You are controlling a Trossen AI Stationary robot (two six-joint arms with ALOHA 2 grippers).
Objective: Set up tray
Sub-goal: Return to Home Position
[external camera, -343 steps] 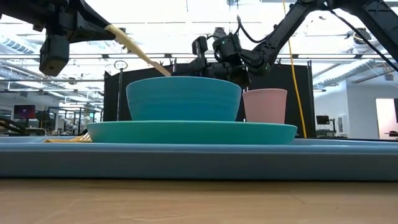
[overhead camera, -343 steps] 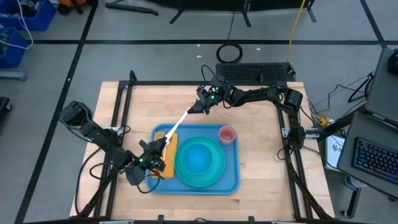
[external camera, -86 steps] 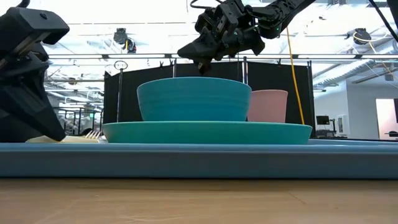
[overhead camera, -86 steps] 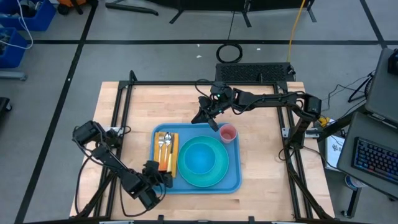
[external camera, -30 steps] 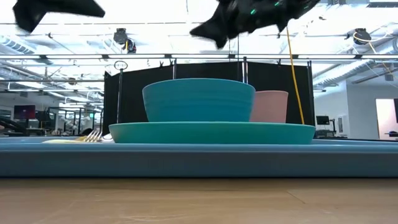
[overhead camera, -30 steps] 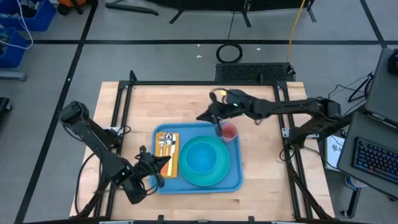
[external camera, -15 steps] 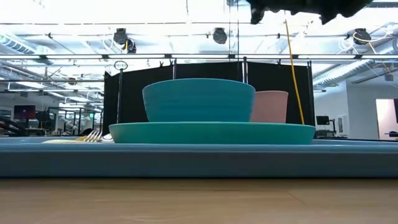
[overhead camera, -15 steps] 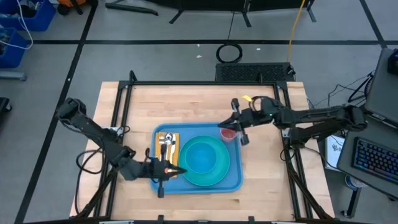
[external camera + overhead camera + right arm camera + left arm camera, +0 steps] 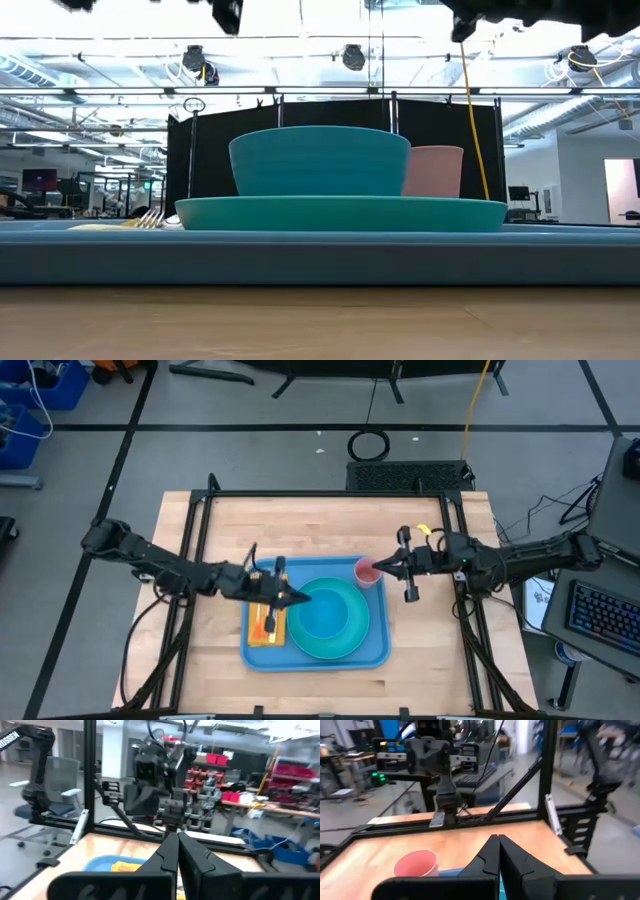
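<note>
The light-blue tray (image 9: pixel 372 650) lies on the wooden table. On it stand a teal plate (image 9: pixel 352 637) with a teal bowl (image 9: pixel 320 160), a pink cup (image 9: pixel 366 573) at its far right corner, and an orange napkin (image 9: pixel 263 625) with cutlery at its left end. My left gripper (image 9: pixel 303 601) hovers shut, level, above the tray's left half and points right. It partly hides the cutlery. My right gripper (image 9: pixel 378 568) hovers shut, level, high beside the cup, and points left. In the wrist views both pairs of fingers, left (image 9: pixel 498 838) and right (image 9: pixel 176 835), are closed on nothing.
A black frame (image 9: pixel 300 493) borders the table's far and side edges. Bare wood (image 9: pixel 270 525) lies between the tray and the far edge. In the low view only dark parts of the arms (image 9: pixel 226 12) show at the top, well above the bowl.
My left gripper has risen and swung a little to the right, levelling out over the napkin. My right gripper has risen and drawn back toward the table's right edge, from the tray's far edge to beside the cup. The tray and its dishes have shifted slightly right, and the utensil held earlier now lies on the napkin.
</note>
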